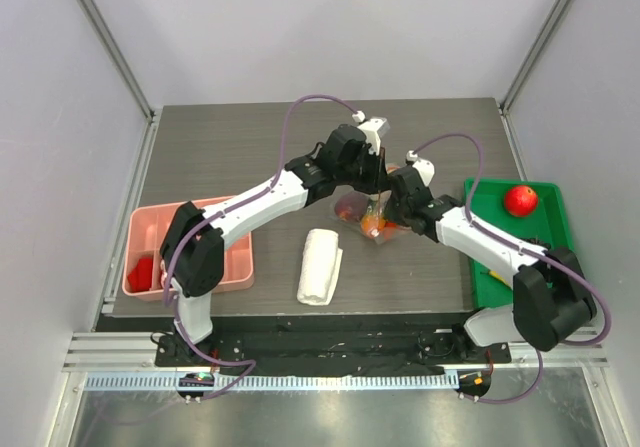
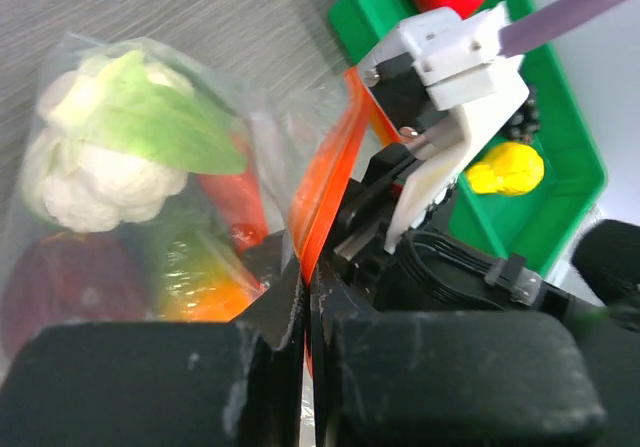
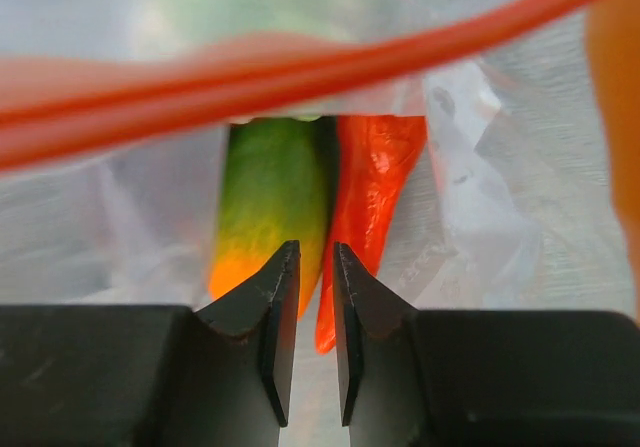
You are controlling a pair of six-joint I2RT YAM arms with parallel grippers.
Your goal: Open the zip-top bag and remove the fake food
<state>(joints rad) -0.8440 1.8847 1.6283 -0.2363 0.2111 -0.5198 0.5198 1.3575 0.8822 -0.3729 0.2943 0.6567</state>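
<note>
Clear crinkly zip-top bag (image 1: 375, 219) sits mid-table between both arms, with the glossy plastic fake food (image 2: 110, 147) inside. The left gripper (image 2: 307, 297) is clamped on its orange-red zip strip (image 2: 330, 167). The right gripper (image 3: 315, 257), opposite, has its jaws nearly together, and the strip lies crosswise nearer the camera than its tips. Whether it pinches film is unclear.

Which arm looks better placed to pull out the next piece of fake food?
Probably right: the right gripper faces the red chili inside the zip-top bag, near the green tray; the left gripper is clamped on the zip strip.

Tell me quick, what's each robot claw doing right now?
Left gripper: closed on the zip-top bag's orange strip.
Right gripper: nearly closed inside the open bag; whether it grips cannot be told.
</note>
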